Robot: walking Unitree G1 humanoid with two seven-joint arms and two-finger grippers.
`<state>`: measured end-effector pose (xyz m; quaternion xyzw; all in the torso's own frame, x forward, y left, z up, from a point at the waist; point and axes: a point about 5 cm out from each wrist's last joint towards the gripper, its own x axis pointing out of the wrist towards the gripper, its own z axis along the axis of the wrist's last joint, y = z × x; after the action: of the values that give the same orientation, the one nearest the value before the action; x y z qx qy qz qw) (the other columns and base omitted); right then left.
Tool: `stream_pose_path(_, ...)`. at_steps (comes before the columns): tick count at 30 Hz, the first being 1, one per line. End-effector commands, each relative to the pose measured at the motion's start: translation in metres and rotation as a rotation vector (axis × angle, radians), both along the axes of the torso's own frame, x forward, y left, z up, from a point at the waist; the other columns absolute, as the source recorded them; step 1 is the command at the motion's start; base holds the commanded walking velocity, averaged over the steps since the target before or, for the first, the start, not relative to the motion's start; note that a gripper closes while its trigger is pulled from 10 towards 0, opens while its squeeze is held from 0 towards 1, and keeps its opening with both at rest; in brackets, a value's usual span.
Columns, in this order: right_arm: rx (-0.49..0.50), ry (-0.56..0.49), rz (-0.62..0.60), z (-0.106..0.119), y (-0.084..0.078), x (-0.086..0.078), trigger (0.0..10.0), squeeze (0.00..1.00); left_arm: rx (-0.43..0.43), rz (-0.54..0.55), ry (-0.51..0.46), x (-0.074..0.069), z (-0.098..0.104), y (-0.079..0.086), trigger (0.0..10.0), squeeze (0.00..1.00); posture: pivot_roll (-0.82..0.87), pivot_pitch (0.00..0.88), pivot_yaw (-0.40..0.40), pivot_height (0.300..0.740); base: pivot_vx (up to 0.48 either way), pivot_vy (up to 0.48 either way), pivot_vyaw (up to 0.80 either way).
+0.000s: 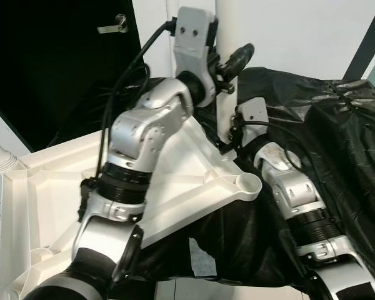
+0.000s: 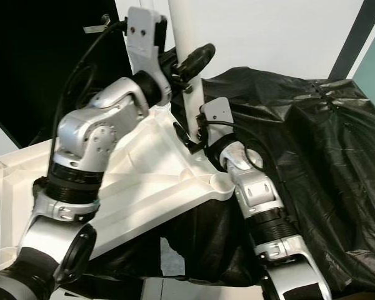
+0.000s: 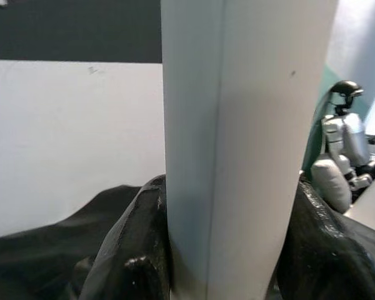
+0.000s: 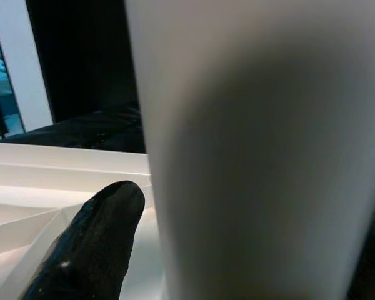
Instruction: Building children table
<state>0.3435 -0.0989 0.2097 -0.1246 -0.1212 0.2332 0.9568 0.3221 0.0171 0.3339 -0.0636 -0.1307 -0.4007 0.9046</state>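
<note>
A white children's table top (image 1: pixel 50 181) lies upside down, ribbed underside up, on a black-covered surface. A white table leg (image 1: pixel 226 25) is held upright near its right corner. My left gripper (image 1: pixel 228 70) is shut on the leg high up, and in the left wrist view the leg (image 3: pixel 237 125) is clamped between both black fingers (image 3: pixel 137 250). My right gripper (image 1: pixel 228 140) is open around the same leg low down, just above the table top. In the right wrist view the leg (image 4: pixel 262 156) sits between the fingers (image 4: pixel 94 244).
A crinkled black cloth (image 1: pixel 337 125) covers the surface to the right and behind. A round leg socket (image 1: pixel 247 184) sits at the table top's near right corner. A dark door with a handle (image 1: pixel 115 25) is at the far left. Another robot (image 3: pixel 340 144) stands in the background.
</note>
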Motion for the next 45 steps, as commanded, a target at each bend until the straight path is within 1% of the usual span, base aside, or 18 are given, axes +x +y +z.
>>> stream_pose_path(1, -0.014, -0.036, -0.023, 0.005, 0.001, 0.002, 10.0, 0.00, 0.002, 0.048, -0.002, 0.002, 0.004, 0.000, 10.0, 0.00, -0.03, 0.000, 0.050, 0.740, 0.000, 0.000, 0.00)
stream_pose_path(15, 0.005, -0.076, -0.147, -0.006, 0.014, 0.009, 10.0, 0.00, -0.064, 0.139, 0.066, 0.012, 0.009, -0.002, 10.0, 0.00, 0.00, 0.000, 0.042, 0.740, 0.000, 0.000, 0.00)
stream_pose_path(16, 0.023, -0.065, -0.157, -0.008, 0.014, 0.010, 8.9, 0.00, -0.062, 0.145, 0.063, 0.013, 0.009, -0.002, 10.0, 0.00, 0.00, 0.000, 0.038, 0.740, 0.000, 0.000, 0.00)
stream_pose_path(17, 0.023, -0.065, -0.157, -0.008, 0.014, 0.010, 8.9, 0.00, -0.062, 0.145, 0.063, 0.013, 0.009, -0.002, 10.0, 0.00, 0.00, 0.000, 0.038, 0.740, 0.000, 0.000, 0.00)
stream_pose_path(18, 0.029, -0.063, -0.164, -0.009, 0.014, 0.010, 4.3, 0.00, -0.062, 0.150, 0.060, 0.012, 0.010, -0.002, 10.0, 0.00, 0.00, 0.000, 0.038, 0.740, 0.000, 0.000, 0.00)
stream_pose_path(19, 0.033, -0.066, -0.171, -0.009, 0.014, 0.011, 4.3, 0.00, -0.064, 0.155, 0.060, 0.013, 0.010, -0.002, 10.0, 0.00, 0.00, 0.000, 0.038, 0.740, 0.000, 0.000, 0.00)
stream_pose_path(20, 0.034, -0.068, -0.179, -0.010, 0.014, 0.012, 2.6, 0.00, -0.064, 0.158, 0.056, 0.013, 0.011, -0.002, 10.0, 0.00, 0.00, 0.000, 0.036, 0.740, 0.000, 0.000, 0.00)
stream_pose_path(23, 0.032, -0.071, -0.185, -0.009, 0.014, 0.012, 2.6, 0.00, -0.065, 0.160, 0.054, 0.013, 0.011, -0.002, 10.0, 0.00, 0.00, 0.000, 0.036, 0.740, 0.000, 0.000, 0.00)
stream_pose_path(25, 0.049, -0.061, -0.195, -0.009, 0.013, 0.014, 0.0, 0.00, -0.063, 0.157, 0.039, 0.011, 0.012, -0.004, 10.0, 0.00, 0.00, 0.000, 0.034, 0.740, 0.000, 0.000, 0.00)
stream_pose_path(32, 0.070, -0.039, -0.215, -0.007, 0.010, 0.017, 0.4, 0.00, -0.051, 0.126, 0.002, 0.006, 0.014, -0.009, 10.0, 0.00, 0.00, 0.000, 0.029, 0.740, 0.000, 0.000, 0.00)
stream_pose_path(33, 0.073, -0.036, -0.221, -0.007, 0.010, 0.017, 3.9, 0.00, -0.044, 0.113, -0.010, 0.004, 0.013, -0.011, 10.0, 0.00, 0.00, 0.000, 0.029, 0.740, 0.000, 0.000, 0.00)
stream_pose_path(34, 0.079, -0.033, -0.228, -0.007, 0.009, 0.018, 8.6, 0.00, -0.048, 0.095, -0.019, 0.003, 0.013, -0.012, 10.0, 0.00, 0.00, 0.000, 0.028, 0.740, 0.000, 0.000, 0.00)
stream_pose_path(35, 0.084, -0.032, -0.233, -0.006, 0.009, 0.019, 8.6, 0.00, -0.057, 0.078, -0.027, 0.002, 0.012, -0.013, 10.0, 0.00, 0.00, 0.000, 0.028, 0.740, 0.000, 0.000, 0.00)
stream_pose_path(36, 0.084, -0.030, -0.237, -0.006, 0.008, 0.019, 10.0, 0.00, -0.072, 0.058, -0.013, 0.001, 0.012, -0.013, 10.0, 1.00, 0.00, 0.000, 0.027, 0.740, 0.000, 0.000, 0.00)
stream_pose_path(41, 0.089, -0.021, -0.263, -0.007, 0.006, 0.021, 10.0, 0.00, -0.072, 0.042, -0.004, 0.001, 0.009, -0.012, 10.0, 1.00, 0.00, 0.000, 0.027, 0.740, 0.000, 0.000, 0.00)
stream_pose_path(42, 0.099, -0.011, -0.279, -0.007, 0.004, 0.022, 10.0, 0.00, -0.058, 0.050, -0.009, 0.001, 0.008, -0.011, 10.0, 0.93, 0.00, 0.000, 0.028, 0.740, 0.000, 0.000, 0.00)
stream_pose_path(43, 0.108, -0.007, -0.297, -0.008, 0.002, 0.023, 10.0, 0.00, -0.052, 0.054, -0.015, 0.001, 0.006, -0.009, 10.0, 0.00, 0.00, 0.000, 0.028, 0.740, 0.000, 0.000, 0.00)
stream_pose_path(45, 0.114, -0.004, -0.308, -0.008, 0.001, 0.023, 10.0, 0.00, -0.051, 0.056, -0.019, 0.001, 0.005, -0.008, 10.0, 0.00, 0.00, 0.000, 0.027, 0.740, 0.000, 0.000, 0.00)
